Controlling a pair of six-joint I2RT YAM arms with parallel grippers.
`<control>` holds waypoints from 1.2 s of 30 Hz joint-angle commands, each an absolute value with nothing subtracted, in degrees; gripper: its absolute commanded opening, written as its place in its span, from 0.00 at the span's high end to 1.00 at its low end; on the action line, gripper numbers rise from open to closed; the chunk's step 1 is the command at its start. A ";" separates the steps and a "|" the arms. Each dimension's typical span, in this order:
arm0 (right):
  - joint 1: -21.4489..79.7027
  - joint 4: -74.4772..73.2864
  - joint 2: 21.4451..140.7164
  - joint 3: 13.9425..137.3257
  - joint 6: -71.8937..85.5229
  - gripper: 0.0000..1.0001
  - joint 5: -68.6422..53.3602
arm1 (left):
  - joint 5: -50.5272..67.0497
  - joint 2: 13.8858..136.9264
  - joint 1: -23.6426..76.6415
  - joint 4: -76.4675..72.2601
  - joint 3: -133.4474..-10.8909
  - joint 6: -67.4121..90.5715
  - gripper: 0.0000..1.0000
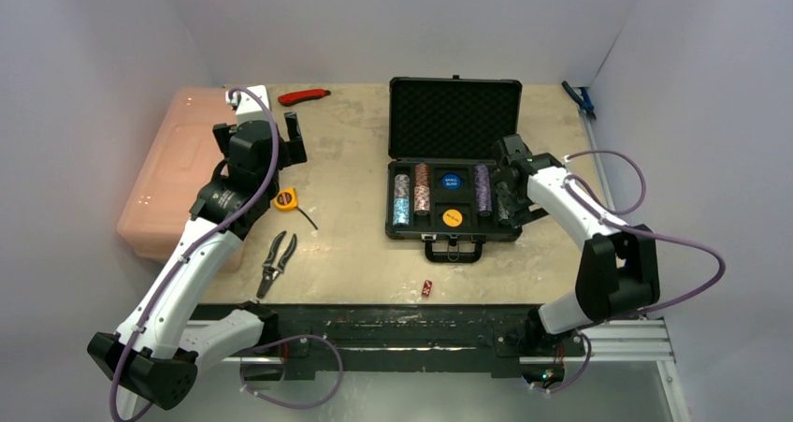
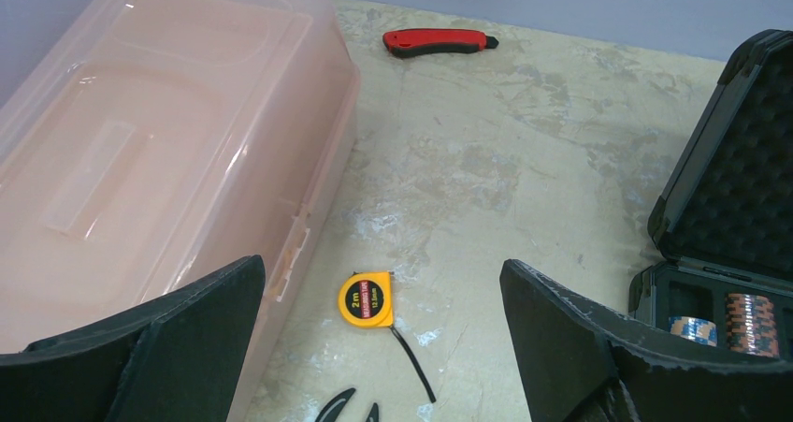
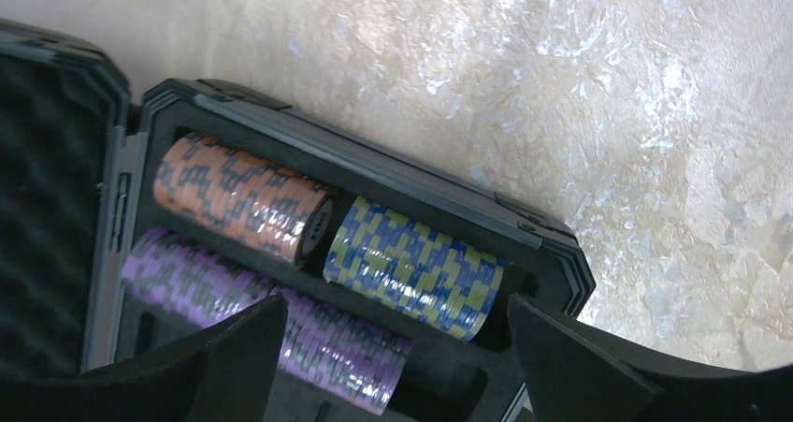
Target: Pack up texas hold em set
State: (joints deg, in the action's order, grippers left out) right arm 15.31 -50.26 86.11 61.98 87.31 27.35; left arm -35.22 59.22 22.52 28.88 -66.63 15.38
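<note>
Where we start, far left: a translucent pink box (image 1: pixel 173 174) sits shut along the left edge of the worktop (image 1: pixel 355 160), with the left arm reaching up beside it.
Left claw (image 1: pixel 258 127): released, fingers spread wide with nothing in them, and we've got it hanging above open worktop between the pink box and the briefcase.
Below that claw: a yellow tape measure (image 2: pixel 365 298) lies flat with a black strap trailing from it, and a pair of pliers (image 1: pixel 277 261) lies nearer the arm bases.
Back edge: a red utility knife (image 1: pixel 304 95) lies near the far wall, just right of the pink box's far corner.
Near edge, centre: we spot two red dice together on the worktop, outside the case, in front of its handle.
Briefcase (image 1: pixel 454 118): open at mid-worktop, lid standing up at the back with its foam facing us, handle toward the arm bases.
Left slots: pale blue chips (image 1: pixel 401 200) and rust chips (image 1: pixel 422 188) lie on their sides, side by side.
Middle: a blue disc (image 1: pixel 451 181) sits behind a yellow disc (image 1: pixel 452 218).
Right slots: purple chips (image 1: pixel 483 190), then in the wrist view we see orange chips (image 3: pixel 238 202) end to end with blue-and-yellow chips (image 3: pixel 411 268) in the outermost row.
Right claw (image 3: pixel 396 310): released too, fingers parted and holding nothing, hovering over the case's right end above those rows.
Far right: a blue-handled tool (image 1: pixel 580 99) lies in the back corner.
</note>
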 commanded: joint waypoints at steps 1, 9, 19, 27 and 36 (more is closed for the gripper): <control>15.03 -49.31 82.22 61.51 83.03 0.06 28.15 | -35.64 58.10 22.24 27.86 -68.12 14.47 0.03; 15.03 -48.82 77.58 58.93 78.23 0.06 27.46 | -35.60 58.10 22.24 27.88 -68.12 14.55 0.03; 15.03 -47.17 71.52 51.64 77.02 0.14 24.95 | -35.51 58.14 22.24 27.85 -68.06 14.50 0.03; 15.03 -44.92 70.34 48.08 76.05 0.25 23.73 | -35.33 58.37 22.24 27.86 -68.07 14.50 0.03; 15.03 -42.49 71.47 47.50 75.25 0.36 24.52 | -35.49 58.54 22.24 27.86 -68.07 14.41 0.03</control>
State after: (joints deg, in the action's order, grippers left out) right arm 15.31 -44.60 71.88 47.86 76.16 23.99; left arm -35.20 59.22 22.52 28.88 -66.63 15.38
